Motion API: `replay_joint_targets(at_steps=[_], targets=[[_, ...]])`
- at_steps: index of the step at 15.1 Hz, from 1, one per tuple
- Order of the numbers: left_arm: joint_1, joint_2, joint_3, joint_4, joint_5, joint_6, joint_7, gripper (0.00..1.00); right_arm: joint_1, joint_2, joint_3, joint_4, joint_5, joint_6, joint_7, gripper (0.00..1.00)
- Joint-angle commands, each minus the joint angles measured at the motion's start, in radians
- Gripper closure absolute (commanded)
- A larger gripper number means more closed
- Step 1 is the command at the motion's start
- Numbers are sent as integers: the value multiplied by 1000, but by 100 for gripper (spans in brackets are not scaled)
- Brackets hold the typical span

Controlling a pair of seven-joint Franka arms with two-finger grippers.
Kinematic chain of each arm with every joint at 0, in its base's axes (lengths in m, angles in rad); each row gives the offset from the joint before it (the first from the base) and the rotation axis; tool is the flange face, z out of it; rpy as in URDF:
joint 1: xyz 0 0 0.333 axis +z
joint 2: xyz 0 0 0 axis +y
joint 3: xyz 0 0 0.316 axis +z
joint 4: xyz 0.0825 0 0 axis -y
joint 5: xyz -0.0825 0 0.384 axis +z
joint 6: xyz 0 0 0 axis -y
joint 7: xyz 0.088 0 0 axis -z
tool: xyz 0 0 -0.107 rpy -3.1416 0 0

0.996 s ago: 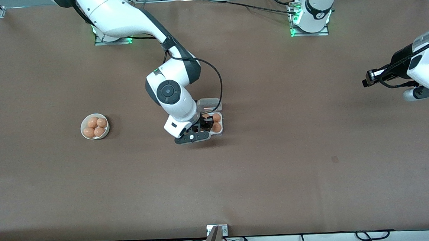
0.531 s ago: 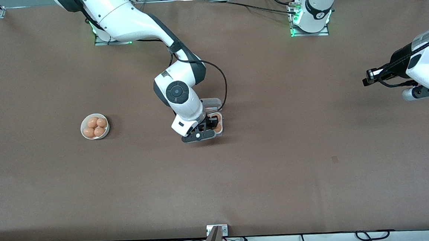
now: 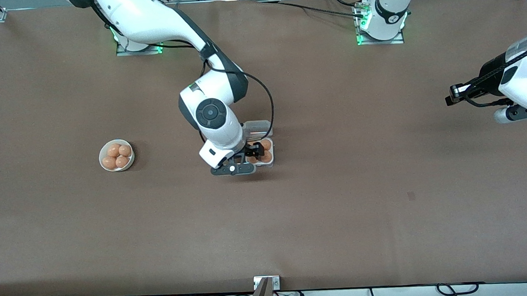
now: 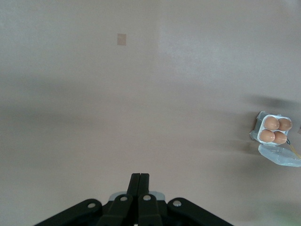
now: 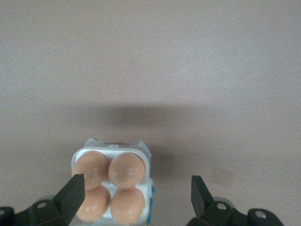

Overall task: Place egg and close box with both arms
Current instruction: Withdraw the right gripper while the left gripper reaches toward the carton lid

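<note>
The box (image 3: 268, 162) is a small clear carton in the middle of the table. Its lid (image 3: 257, 126) lies open, farther from the front camera. Tan eggs (image 5: 126, 170) fill its cells. My right gripper (image 3: 253, 152) hovers over the box, open and holding nothing. In the right wrist view its fingers (image 5: 75, 190) stand wide, one above the carton's edge and the other over bare table. My left gripper (image 3: 449, 100) waits in the air at the left arm's end of the table, shut on nothing. The left wrist view shows the box (image 4: 256, 123) far off.
A round white bowl (image 3: 130, 162) holding several eggs sits toward the right arm's end of the table. Brown tabletop (image 3: 340, 207) spreads all around the box. A small dark mark (image 3: 411, 195) lies nearer the front camera. Cables run along the front edge.
My right gripper reached over the box, then drew back slightly toward the right arm's end and opened. The left arm has not moved.
</note>
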Motion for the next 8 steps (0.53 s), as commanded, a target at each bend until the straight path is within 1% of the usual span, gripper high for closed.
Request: replay_joint_targets(at_steps=[1,2,4,6,8], targets=[[-2,-8,-34,12,5,-17,-16,99,-4,-81,-51,44,-14,-147,24,0],[-2,-6,-42,14,12,-17,-16,99,-1,-121,-87,44,-20,-168,15,0],[-7,0,-63,47,17,-17,-12,99,-16,-175,-138,43,-31,-208,-16,0],[-10,5,-94,52,15,-9,-8,99,-48,-213,-160,44,-27,-309,-72,0],[-10,8,-115,50,6,-8,-12,99,-100,-250,-180,44,-21,-383,-179,0]])
